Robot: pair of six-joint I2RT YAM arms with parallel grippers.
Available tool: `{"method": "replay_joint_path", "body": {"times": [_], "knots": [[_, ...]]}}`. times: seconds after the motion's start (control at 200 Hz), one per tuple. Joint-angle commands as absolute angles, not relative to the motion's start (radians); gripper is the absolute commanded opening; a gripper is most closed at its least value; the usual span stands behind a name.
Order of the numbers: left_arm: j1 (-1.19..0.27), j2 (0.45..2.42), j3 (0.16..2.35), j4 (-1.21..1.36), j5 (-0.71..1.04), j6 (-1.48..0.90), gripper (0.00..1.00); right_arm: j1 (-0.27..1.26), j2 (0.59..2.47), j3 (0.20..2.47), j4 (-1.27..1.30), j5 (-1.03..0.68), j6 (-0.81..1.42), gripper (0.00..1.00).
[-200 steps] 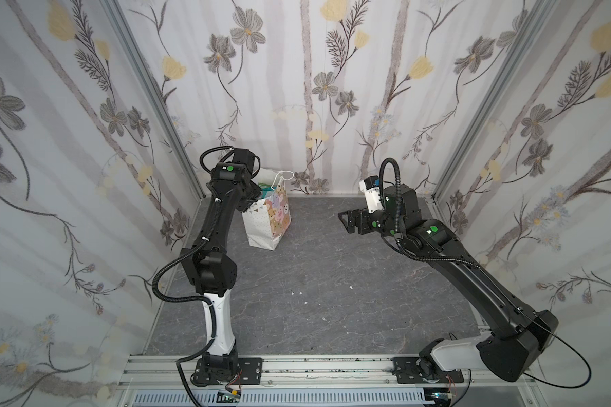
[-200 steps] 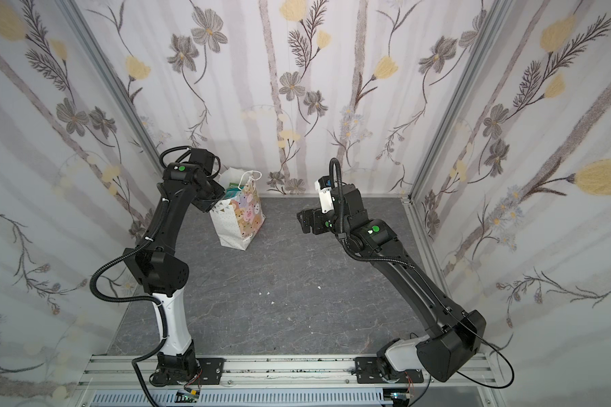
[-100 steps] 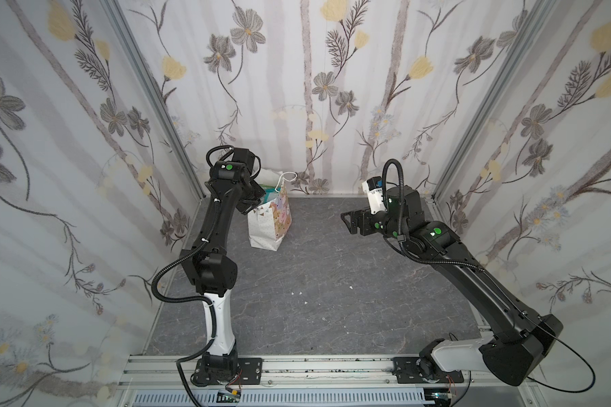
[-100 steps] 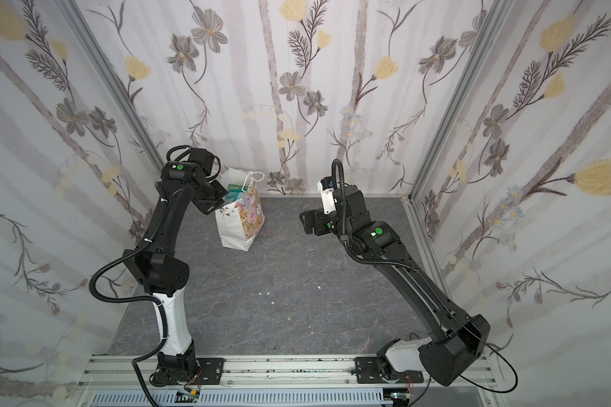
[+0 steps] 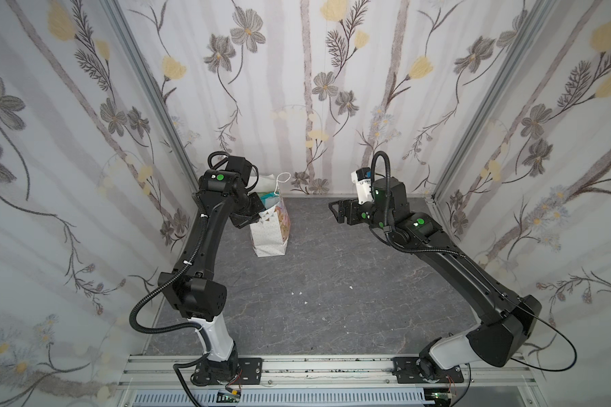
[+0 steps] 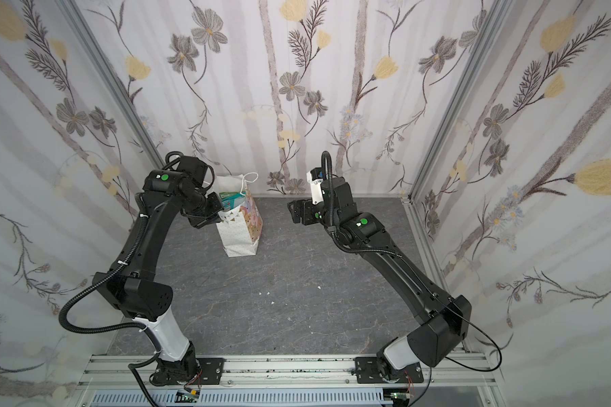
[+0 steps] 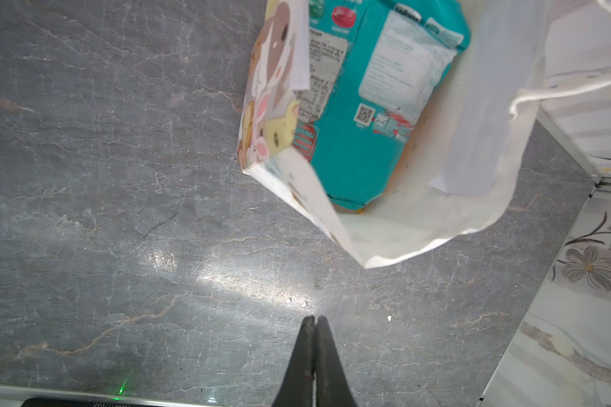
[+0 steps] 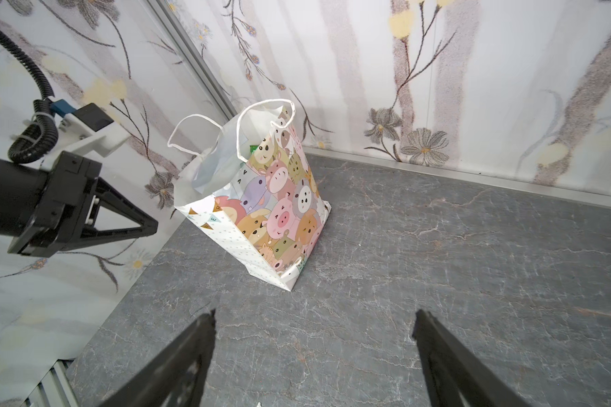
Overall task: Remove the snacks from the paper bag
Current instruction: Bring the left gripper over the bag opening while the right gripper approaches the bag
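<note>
The white paper bag (image 5: 270, 232) (image 6: 240, 236) with cartoon animal faces stands upright near the back left corner, its mouth open and its cord handles (image 8: 265, 105) up. A teal snack (image 7: 360, 141) (image 5: 270, 201) lies on top inside it. A bit of green packet (image 8: 254, 148) shows at the rim, and other snacks are hidden. My left gripper (image 7: 314, 319) (image 8: 152, 225) is shut and empty, just beside the bag's left upper edge and apart from it. My right gripper (image 8: 314, 317) (image 5: 334, 208) hovers open and empty to the bag's right, facing it.
Flowered walls close the cell on the left, back and right; the bag stands close to the back left corner post (image 5: 163, 116). A few tiny white scraps (image 5: 298, 292) lie on the grey stone-pattern floor. An aluminium rail (image 5: 314, 366) runs along the front edge.
My left gripper has gone from partly open to shut with nothing in it. The bag has turned a little, showing more of its narrow side. The right gripper has barely shifted.
</note>
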State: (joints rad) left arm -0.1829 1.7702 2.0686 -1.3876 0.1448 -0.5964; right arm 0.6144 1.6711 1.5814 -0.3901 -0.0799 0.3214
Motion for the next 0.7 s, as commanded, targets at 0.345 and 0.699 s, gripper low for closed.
{"method": "replay_joint_path", "body": {"times": [0.345,0.699], "knots": [[-0.157,1.727,2.118,-1.133,-0.101,-0.387,0.43,0.735,2.059,2.010,-0.365,-0.006,0.413,0.83],[-0.132,2.120,2.615,-1.309,-0.077,-0.205,0.55,0.761,2.464,2.412,-0.344,-0.052,0.552,0.72]]}}
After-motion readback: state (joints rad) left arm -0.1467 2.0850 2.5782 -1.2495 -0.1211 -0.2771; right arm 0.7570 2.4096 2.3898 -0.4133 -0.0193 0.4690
